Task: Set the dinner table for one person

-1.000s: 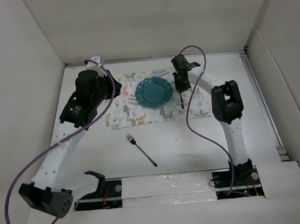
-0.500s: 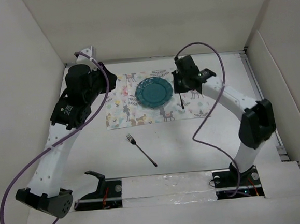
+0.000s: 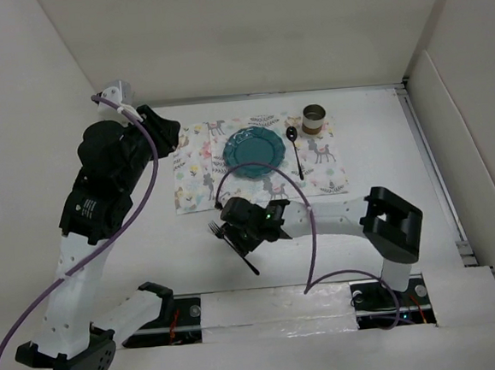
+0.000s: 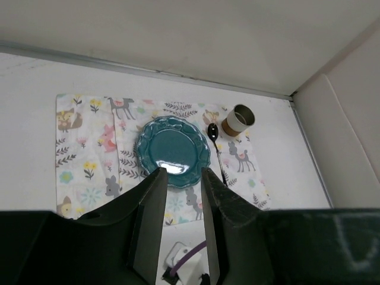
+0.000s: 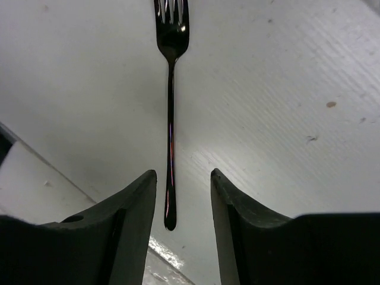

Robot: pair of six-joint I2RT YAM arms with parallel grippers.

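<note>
The white tabletop (image 3: 373, 149) fills the workspace, walled by white panels on the left, far and right sides, with the two arm bases at its near edge. On bare tabletop near its middle lies a dark metal fork (image 5: 170, 136), set on a slant in the overhead view with its tines to the far left and its handle end toward the near edge.

The right tool (image 5: 181, 173) sits low over that fork, its fingers spread. In the wrist view the end of the handle lies between them, touching neither.

Beyond the fork, toward the far wall, a placemat (image 3: 324, 175) printed with animals and leaves lies flat. A teal plate (image 3: 253, 153) with a scalloped rim sits near its middle. A dark spoon (image 3: 296, 151) lies just to the right of the plate, bowl toward the far wall. A small cup (image 3: 314, 118) with a brown band stands at the mat's far right corner.

The left tool (image 4: 183, 172) hangs high over the left of the tabletop, fingers slightly parted and holding nothing, looking down on the plate.
</note>
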